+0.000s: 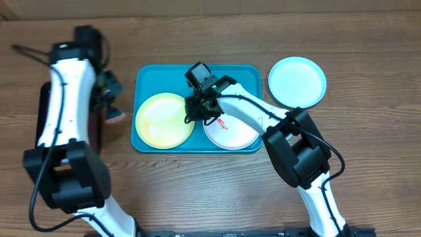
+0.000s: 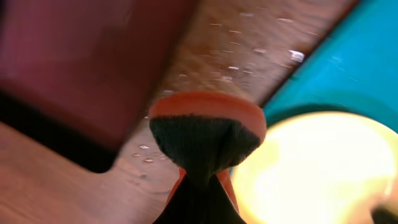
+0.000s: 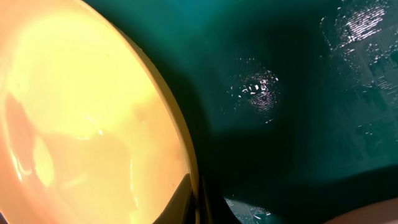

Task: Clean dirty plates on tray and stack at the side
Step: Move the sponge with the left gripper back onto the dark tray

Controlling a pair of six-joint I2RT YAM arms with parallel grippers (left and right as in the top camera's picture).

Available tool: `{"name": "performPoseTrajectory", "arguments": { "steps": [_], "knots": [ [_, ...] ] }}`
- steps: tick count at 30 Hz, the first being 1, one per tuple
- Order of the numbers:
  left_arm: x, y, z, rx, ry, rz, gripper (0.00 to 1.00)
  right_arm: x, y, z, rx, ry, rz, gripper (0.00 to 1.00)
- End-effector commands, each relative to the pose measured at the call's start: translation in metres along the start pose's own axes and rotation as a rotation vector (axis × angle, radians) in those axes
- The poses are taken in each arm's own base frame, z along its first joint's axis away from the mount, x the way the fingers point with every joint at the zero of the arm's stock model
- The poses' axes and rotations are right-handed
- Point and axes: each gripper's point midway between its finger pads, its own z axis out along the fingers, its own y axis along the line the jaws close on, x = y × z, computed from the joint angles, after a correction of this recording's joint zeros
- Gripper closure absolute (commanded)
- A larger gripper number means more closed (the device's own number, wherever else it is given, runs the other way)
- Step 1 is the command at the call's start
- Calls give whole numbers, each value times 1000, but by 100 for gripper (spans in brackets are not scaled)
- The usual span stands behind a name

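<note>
1. Overhead view showed the yellow-green plate in the left half of the tray, the white plate in its right half, and the light blue plate off its right end.
2. Right gripper stood over the tray's middle, with the yellow-green plate's rim immediately to its left. It was closed.
3. Left gripper, outside the tray's left edge, was clamped on an orange sponge. It was judged the farther arm.
</note>
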Motion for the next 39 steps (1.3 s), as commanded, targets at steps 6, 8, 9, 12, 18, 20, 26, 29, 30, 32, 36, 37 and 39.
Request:
{"name": "performPoseTrajectory", "arguments": {
  "steps": [6, 8, 9, 12, 18, 20, 26, 29, 30, 32, 36, 37, 39],
  "knots": [
    [-30, 63, 11, 44, 12, -188, 96, 2, -5, 2, 11, 3, -10, 96],
    [-40, 77, 14, 48, -13, -233, 96, 2, -5, 2, 11, 1, -10, 96],
    [-45, 83, 15, 50, -24, -251, 96, 1, -5, 2, 13, -1, -10, 96],
    [-57, 99, 21, 53, -56, -297, 96, 1, -4, 2, 12, -4, -11, 96],
    [-57, 106, 52, 50, -56, -323, 96, -5, -2, 2, 5, -30, -17, 96],
    [-53, 105, 67, 47, -50, -322, 96, -6, -2, 2, 4, -32, -18, 96],
    [-51, 104, 93, 48, -79, -326, 96, -5, -3, 2, 7, -27, -17, 96],
    [-51, 108, 95, 25, -87, -326, 96, -6, -2, 2, 6, -30, -18, 96],
    [-51, 109, 95, 20, -89, -327, 96, -6, -2, 2, 6, -30, -18, 96],
    [-51, 109, 96, 20, -87, -327, 96, -6, -2, 2, 6, -30, -18, 96],
    [-49, 109, 102, 14, -83, -324, 96, -6, -2, 2, 6, -30, -18, 96],
    [-48, 110, 104, 7, -79, -322, 96, -5, -2, 2, 6, -30, -18, 96],
    [-45, 112, 111, -10, -71, -321, 96, -5, -3, 2, 6, -29, -17, 96]
  ]
}}
